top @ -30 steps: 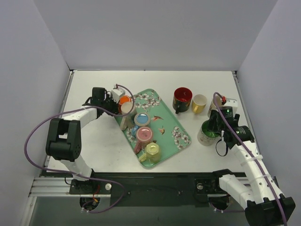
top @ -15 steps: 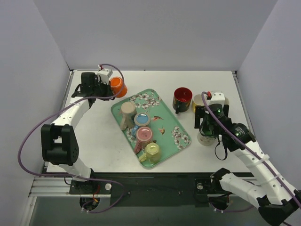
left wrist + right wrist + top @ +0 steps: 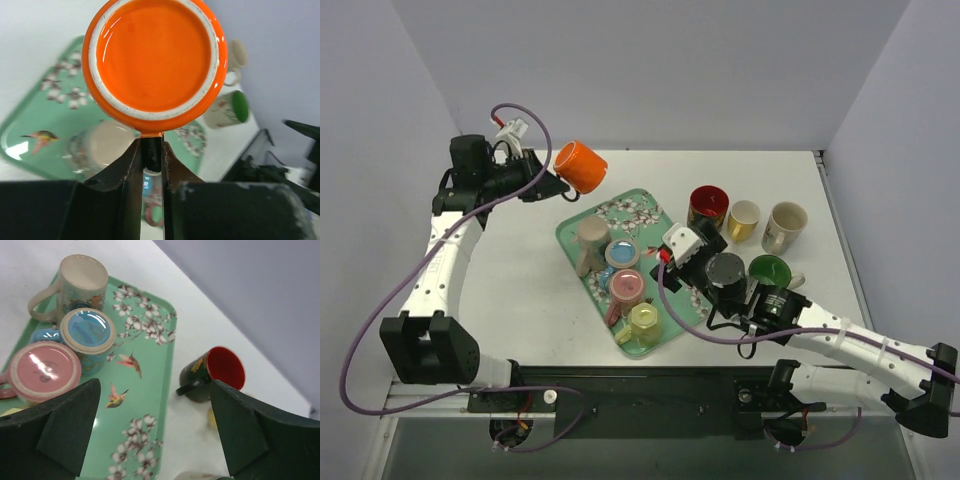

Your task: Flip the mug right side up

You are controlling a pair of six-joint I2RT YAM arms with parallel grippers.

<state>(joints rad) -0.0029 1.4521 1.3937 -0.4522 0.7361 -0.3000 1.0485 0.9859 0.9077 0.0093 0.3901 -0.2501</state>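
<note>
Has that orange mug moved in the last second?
Yes. The orange mug has left the far-left corner of the green tray, carried by the left gripper up and away toward the back wall.

Top external: I look down from above and behind the arm bases, toward the back wall; far enough to hold the whole table and green tray.
Left wrist: I look out along the left gripper; the orange mug sits very close, filling the upper frame.
Right wrist: I look down at a slant through the right gripper; fairly near the tray.
Shared: all three views catch the tray; top and right wrist share the red mug.
</note>
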